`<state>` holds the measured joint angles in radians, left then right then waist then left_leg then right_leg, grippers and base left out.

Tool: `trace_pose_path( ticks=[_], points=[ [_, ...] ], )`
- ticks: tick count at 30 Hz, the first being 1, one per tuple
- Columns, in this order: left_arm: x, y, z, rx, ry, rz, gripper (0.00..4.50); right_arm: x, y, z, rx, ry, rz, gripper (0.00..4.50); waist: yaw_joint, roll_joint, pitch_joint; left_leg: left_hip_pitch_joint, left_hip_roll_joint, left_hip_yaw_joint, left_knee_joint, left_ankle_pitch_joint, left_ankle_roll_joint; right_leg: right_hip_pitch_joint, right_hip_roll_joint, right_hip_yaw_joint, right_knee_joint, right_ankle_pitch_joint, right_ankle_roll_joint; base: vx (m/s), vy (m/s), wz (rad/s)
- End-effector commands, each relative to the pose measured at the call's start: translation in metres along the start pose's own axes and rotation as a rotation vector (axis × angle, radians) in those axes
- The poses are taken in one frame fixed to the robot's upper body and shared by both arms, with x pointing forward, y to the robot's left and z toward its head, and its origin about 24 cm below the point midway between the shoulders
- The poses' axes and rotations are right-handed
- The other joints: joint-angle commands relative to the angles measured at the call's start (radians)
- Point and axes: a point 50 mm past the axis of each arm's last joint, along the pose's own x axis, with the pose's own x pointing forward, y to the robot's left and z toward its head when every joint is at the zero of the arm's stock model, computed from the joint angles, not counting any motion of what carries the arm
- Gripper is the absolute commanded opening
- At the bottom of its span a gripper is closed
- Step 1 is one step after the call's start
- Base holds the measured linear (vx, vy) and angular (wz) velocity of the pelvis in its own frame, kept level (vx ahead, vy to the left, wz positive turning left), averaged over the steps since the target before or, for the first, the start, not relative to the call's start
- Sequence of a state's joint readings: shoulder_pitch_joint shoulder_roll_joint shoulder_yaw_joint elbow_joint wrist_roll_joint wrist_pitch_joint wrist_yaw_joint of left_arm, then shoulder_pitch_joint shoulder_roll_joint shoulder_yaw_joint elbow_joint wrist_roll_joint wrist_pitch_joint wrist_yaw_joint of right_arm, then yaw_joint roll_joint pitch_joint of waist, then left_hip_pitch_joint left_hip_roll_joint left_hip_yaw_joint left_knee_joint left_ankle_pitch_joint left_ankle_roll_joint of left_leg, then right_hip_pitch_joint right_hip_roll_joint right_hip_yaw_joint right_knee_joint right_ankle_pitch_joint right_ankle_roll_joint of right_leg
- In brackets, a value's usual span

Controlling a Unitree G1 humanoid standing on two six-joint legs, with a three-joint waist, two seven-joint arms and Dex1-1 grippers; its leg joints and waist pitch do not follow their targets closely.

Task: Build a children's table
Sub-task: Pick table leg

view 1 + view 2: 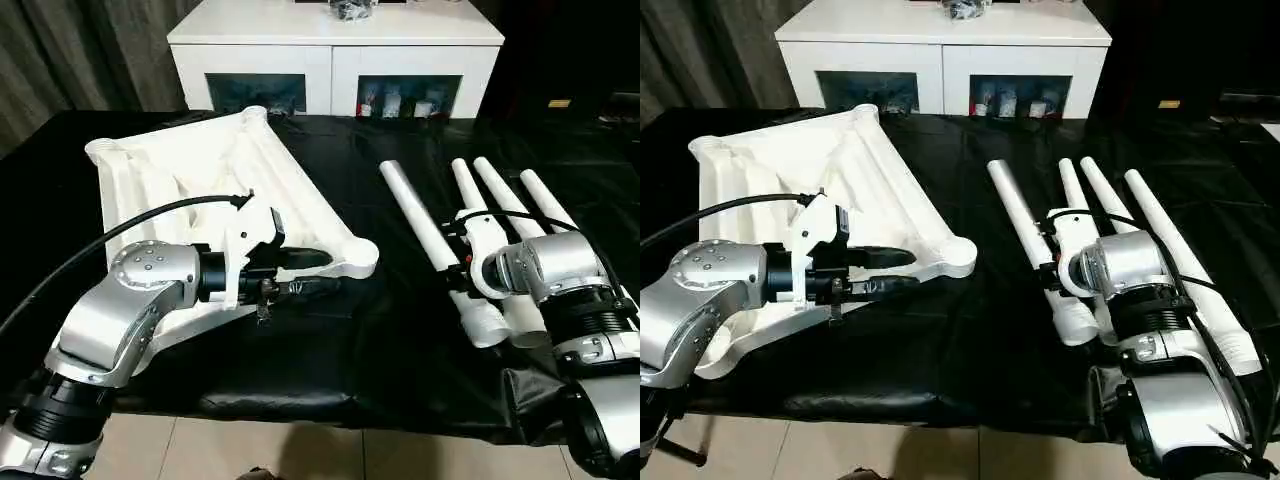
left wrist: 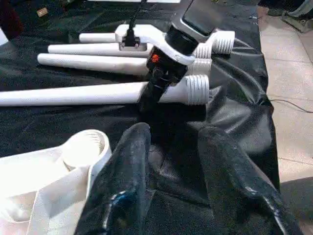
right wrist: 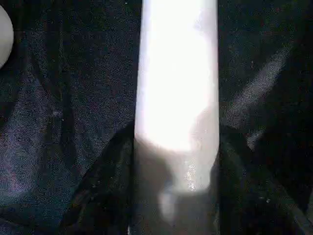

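The white tabletop (image 1: 200,170) lies upside down on the left, one rounded corner socket (image 2: 88,147) facing me. Just beside that socket my left gripper (image 1: 330,272) points right, open, with only black cloth between its fingers (image 2: 132,166). Several white legs (image 1: 505,195) lie side by side on the right. My right gripper (image 2: 148,100) reaches down onto the leftmost leg (image 1: 420,215), near its threaded end (image 2: 198,90). In the right wrist view that leg (image 3: 176,88) runs between the two dark fingers (image 3: 102,186), which press against its sides.
Everything rests on a work table under black cloth (image 1: 350,370), whose front edge drops to a tiled floor (image 1: 300,450). A white cabinet (image 1: 335,45) with dark glass doors stands behind it. My left arm's black cable (image 1: 130,225) arcs over the tabletop.
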<state>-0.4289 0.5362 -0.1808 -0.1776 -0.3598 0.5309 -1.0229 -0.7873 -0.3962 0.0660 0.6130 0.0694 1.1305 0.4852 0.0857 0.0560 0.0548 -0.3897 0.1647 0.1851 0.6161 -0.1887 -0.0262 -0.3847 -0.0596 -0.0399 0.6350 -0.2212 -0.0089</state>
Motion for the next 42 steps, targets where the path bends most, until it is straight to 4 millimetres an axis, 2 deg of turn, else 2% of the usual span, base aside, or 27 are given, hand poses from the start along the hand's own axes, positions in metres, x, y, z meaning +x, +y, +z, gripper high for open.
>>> trace_pose_path(
  ticks=[1,2,3,4,8,12,14,15,16,17,18,20,21,22,24,25,27,29,31,36,37,39,42],
  points=[
    [-0.002,0.0,0.001,-0.003,0.003,0.021,2.23,0.003,0.001,-0.005,0.031,0.024,0.009,1.87,-0.005,-0.008,-0.065,0.03,0.06,-0.022,-0.078,-0.158,-0.072,0.032,-0.079,0.046,-0.067,-0.081,-0.227,0.0,0.0,0.0],
    [-0.002,0.003,0.002,-0.005,0.003,0.057,2.53,0.002,0.001,-0.004,0.045,0.013,0.009,1.83,-0.005,-0.006,-0.065,0.03,0.061,-0.022,-0.078,-0.156,-0.072,0.032,-0.079,0.047,-0.067,-0.081,-0.226,0.0,0.0,0.0],
    [-0.002,0.003,0.002,-0.005,0.003,0.057,2.53,0.002,0.001,-0.004,0.045,0.013,0.009,1.83,-0.006,-0.007,-0.065,0.029,0.061,-0.023,-0.078,-0.156,-0.074,0.032,-0.078,0.047,-0.067,-0.078,-0.226,0.0,0.0,0.0],
    [-0.003,0.015,0.004,-0.025,-0.021,0.188,2.62,-0.004,0.0,0.002,0.091,-0.04,0.026,1.83,-0.008,-0.009,-0.065,0.028,0.06,-0.021,-0.077,-0.15,-0.072,0.034,-0.078,0.048,-0.067,-0.066,-0.226,0.0,0.0,0.0],
    [-0.005,0.031,0.007,-0.104,-0.084,0.355,2.91,-0.017,0.005,0.015,0.138,-0.167,0.108,1.83,-0.004,-0.01,-0.07,0.028,0.059,-0.023,-0.074,-0.121,-0.059,0.039,-0.078,0.047,-0.063,-0.022,-0.22,0.0,0.0,0.0],
    [-0.005,0.035,0.01,-0.18,-0.14,0.411,3.15,-0.027,0.008,0.027,0.14,-0.305,0.156,1.83,0.0,-0.014,-0.072,0.026,0.059,-0.022,-0.071,-0.091,-0.039,0.039,-0.082,0.047,-0.062,0.006,-0.227,0.0,0.0,0.0],
    [0.001,0.039,0.021,-0.269,-0.242,0.447,3.44,-0.045,0.017,0.044,0.088,-0.563,0.279,1.83,0.005,-0.02,-0.072,0.024,0.06,-0.019,-0.068,-0.093,-0.024,0.04,-0.086,0.048,-0.063,0.006,-0.226,0.0,0.0,0.0],
    [0.007,0.041,0.03,-0.336,-0.322,0.455,3.44,-0.059,0.026,0.05,0.041,-0.697,0.395,1.83,0.005,-0.021,-0.072,0.025,0.062,-0.02,-0.068,-0.098,-0.019,0.04,-0.088,0.048,-0.064,0.004,-0.229,0.0,0.0,0.0],
    [0.011,0.042,0.035,-0.377,-0.369,0.451,3.49,-0.065,0.032,0.05,0.014,-0.747,0.474,1.83,0.012,-0.025,-0.073,0.026,0.062,-0.019,-0.065,-0.105,-0.003,0.043,-0.089,0.048,-0.065,0.012,-0.235,0.0,0.0,0.0],
    [0.011,0.042,0.035,-0.377,-0.369,0.451,3.49,-0.065,0.032,0.05,0.014,-0.747,0.474,1.83,0.013,-0.025,-0.074,0.025,0.064,-0.021,-0.066,-0.094,0.01,0.043,-0.09,0.047,-0.064,0.017,-0.239,0.0,0.0,0.0],
    [0.015,0.042,0.042,-0.417,-0.413,0.429,3.56,-0.071,0.04,0.049,-0.007,-0.773,0.576,1.83,0.011,-0.03,-0.073,0.021,0.063,-0.023,-0.068,-0.062,0.031,0.041,-0.084,0.044,-0.062,0.027,-0.238,0.0,0.0,0.0],
    [0.02,0.043,0.048,-0.456,-0.456,0.404,3.84,-0.077,0.049,0.046,-0.021,-0.793,0.685,1.83,0.011,-0.03,-0.073,0.019,0.062,-0.023,-0.064,-0.047,0.049,0.043,-0.084,0.043,-0.061,0.04,-0.248,0.0,0.0,0.0],
    [0.022,0.043,0.052,-0.473,-0.475,0.393,3.87,-0.08,0.052,0.045,-0.021,-0.797,0.736,1.83,0.012,-0.035,-0.071,0.019,0.061,-0.023,-0.064,-0.043,0.061,0.043,-0.086,0.043,-0.063,0.018,-0.248,0.0,0.0,0.0],
    [0.027,0.043,0.059,-0.507,-0.511,0.375,3.9,-0.085,0.059,0.042,-0.025,-0.801,0.824,1.83,0.01,-0.038,-0.07,0.018,0.061,-0.021,-0.064,-0.047,0.062,0.042,-0.084,0.043,-0.066,0.007,-0.247,0.0,0.0,0.0],
    [0.032,0.044,0.068,-0.54,-0.555,0.351,4.17,-0.089,0.067,0.039,-0.041,-0.796,0.894,1.83,0.013,-0.043,-0.071,0.02,0.062,-0.022,-0.064,-0.048,0.064,0.043,-0.086,0.043,-0.066,-0.007,-0.248,0.0,0.0,0.0],
    [0.034,0.044,0.073,-0.555,-0.573,0.34,4.17,-0.09,0.07,0.037,-0.049,-0.796,0.924,1.83,0.015,-0.043,-0.071,0.022,0.063,-0.024,-0.065,-0.046,0.059,0.041,-0.087,0.042,-0.068,-0.017,-0.247,0.0,0.0,0.0],
    [0.036,0.044,0.08,-0.578,-0.598,0.323,4.29,-0.091,0.074,0.035,-0.065,-0.801,0.957,1.83,0.016,-0.044,-0.07,0.022,0.065,-0.024,-0.066,-0.047,0.05,0.04,-0.087,0.042,-0.068,-0.019,-0.245,0.0,0.0,0.0],
    [0.038,0.042,0.085,-0.595,-0.613,0.304,4.49,-0.092,0.078,0.032,-0.09,-0.799,0.979,1.83,0.017,-0.052,-0.068,0.022,0.064,-0.023,-0.066,-0.038,0.044,0.041,-0.087,0.042,-0.067,-0.009,-0.243,0.0,0.0,0.0],
    [0.04,0.04,0.087,-0.603,-0.612,0.288,4.5,-0.092,0.08,0.031,-0.104,-0.791,0.993,1.83,0.019,-0.054,-0.067,0.02,0.063,-0.023,-0.066,-0.037,0.043,0.042,-0.089,0.043,-0.069,-0.021,-0.234,0.0,0.0,0.0],
    [0.044,0.036,0.085,-0.619,-0.587,0.279,4.5,-0.095,0.082,0.029,-0.121,-0.78,1.015,1.83,0.02,-0.054,-0.066,0.02,0.062,-0.023,-0.066,-0.036,0.04,0.042,-0.089,0.043,-0.071,-0.032,-0.22,0.0,0.0,0.0],
    [0.044,0.035,0.083,-0.618,-0.576,0.276,4.5,-0.095,0.083,0.029,-0.128,-0.779,1.007,1.83,0.022,-0.051,-0.067,0.02,0.063,-0.025,-0.065,-0.03,0.038,0.042,-0.088,0.043,-0.069,-0.028,-0.218,0.0,0.0,0.0],
    [0.044,0.034,0.082,-0.618,-0.566,0.279,4.5,-0.095,0.083,0.029,-0.14,-0.781,0.99,1.83,0.022,-0.053,-0.067,0.021,0.064,-0.024,-0.066,-0.03,0.036,0.042,-0.088,0.043,-0.069,-0.024,-0.214,0.0,0.0,0.0],
    [0.044,0.04,0.076,-0.626,-0.519,0.375,4.16,-0.09,0.088,0.035,-0.212,-0.814,0.846,1.83,0.023,-0.048,-0.067,0.021,0.065,-0.026,-0.066,-0.037,0.018,0.039,-0.088,0.043,-0.07,-0.032,-0.207,0.0,0.0,0.0]
  ],
)
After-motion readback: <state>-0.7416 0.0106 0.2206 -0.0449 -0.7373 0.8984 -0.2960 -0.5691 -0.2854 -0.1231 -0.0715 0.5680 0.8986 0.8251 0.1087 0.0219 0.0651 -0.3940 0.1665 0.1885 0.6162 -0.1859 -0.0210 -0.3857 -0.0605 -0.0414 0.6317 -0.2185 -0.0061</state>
